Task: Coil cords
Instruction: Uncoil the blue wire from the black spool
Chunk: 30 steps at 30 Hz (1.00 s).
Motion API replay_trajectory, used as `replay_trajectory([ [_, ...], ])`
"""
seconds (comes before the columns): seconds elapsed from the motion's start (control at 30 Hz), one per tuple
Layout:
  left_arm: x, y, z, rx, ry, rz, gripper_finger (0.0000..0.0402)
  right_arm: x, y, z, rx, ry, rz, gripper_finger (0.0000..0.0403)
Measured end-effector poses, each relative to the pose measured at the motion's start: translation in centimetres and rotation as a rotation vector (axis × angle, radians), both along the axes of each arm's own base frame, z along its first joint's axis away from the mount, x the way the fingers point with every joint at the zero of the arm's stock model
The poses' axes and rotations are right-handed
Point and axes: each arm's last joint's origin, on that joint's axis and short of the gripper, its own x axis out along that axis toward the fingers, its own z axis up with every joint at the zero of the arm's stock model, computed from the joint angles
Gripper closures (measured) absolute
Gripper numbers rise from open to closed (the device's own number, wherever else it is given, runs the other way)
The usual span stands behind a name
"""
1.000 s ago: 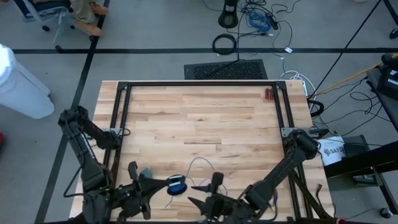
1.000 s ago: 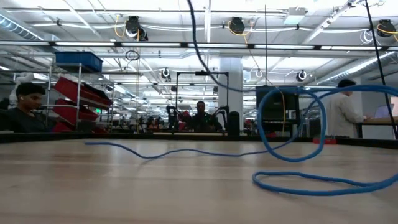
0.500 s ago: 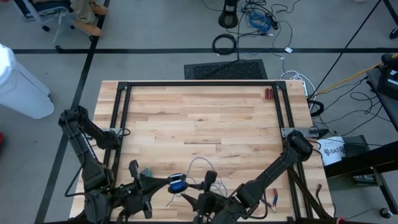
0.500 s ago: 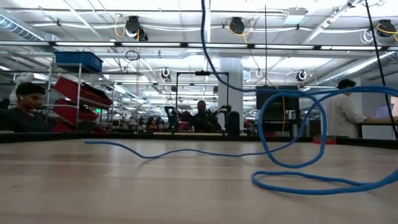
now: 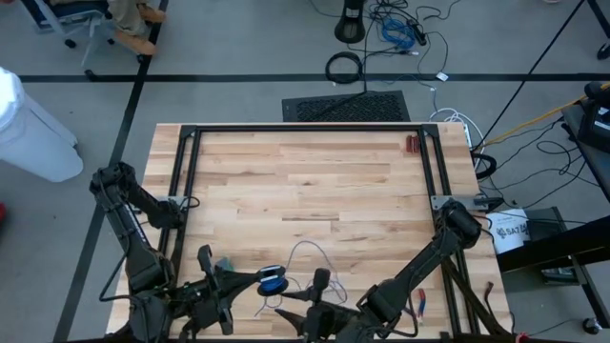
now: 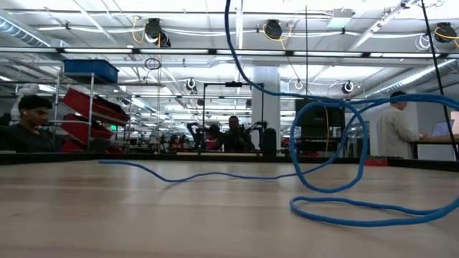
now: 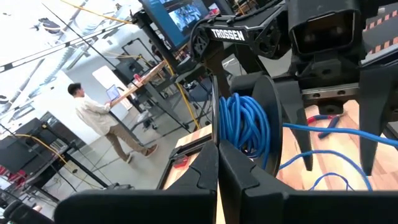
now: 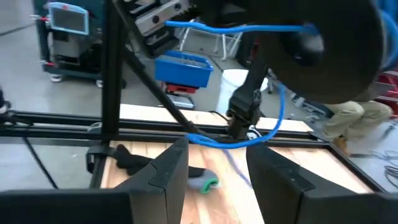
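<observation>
Your left gripper (image 5: 250,282) has its fingers (image 7: 249,180) pressed tight together, and they pinch the edge of a round dark spool (image 7: 273,127) with the blue cord (image 7: 244,127) wound on it; that bundle sits at the near edge of the table (image 5: 305,181), between your two arms; your right gripper (image 5: 297,303) is just beside it with its fingers (image 8: 165,171) part open, and they hold nothing; the cord only runs across in front of them.

I think you are partway done; some turns of cord are on the spool, but a lot is loose; in the low view a big loop (image 6: 330,147) stands up off the wood, a tail lies flat on the table toward the far side, and one strand climbs up out of the picture; all of that has yet to be wound on.

Some things you cannot see well; the bundle looks small from above, so you cannot count the turns; the plug end is not clear in any view; the low view cuts off the cord at the top and at the side; a small grey and green thing (image 8: 202,180) lies on the wood, and I cannot tell what it is.
</observation>
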Motion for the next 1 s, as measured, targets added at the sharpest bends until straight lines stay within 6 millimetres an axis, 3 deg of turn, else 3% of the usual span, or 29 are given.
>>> replay_trajectory([
  [0.13,0.0,0.0,0.0,0.000,0.000,0.000,0.0401,0.1,0.3,-0.1,0.021,0.019,0.115,0.0255],
  [0.37,0.0,0.0,0.0,0.002,0.001,0.000,0.0401,0.1,0.2,-0.1,0.031,0.015,0.106,0.0255],
  [0.73,0.0,0.0,0.0,0.002,0.002,0.000,0.0401,-0.6,0.1,0.1,-0.031,-0.017,-0.127,0.0255],
  [1.0,0.0,0.0,0.0,0.001,0.001,0.000,0.0401,-1.0,0.3,0.1,-0.044,-0.027,-0.185,0.0255],
])
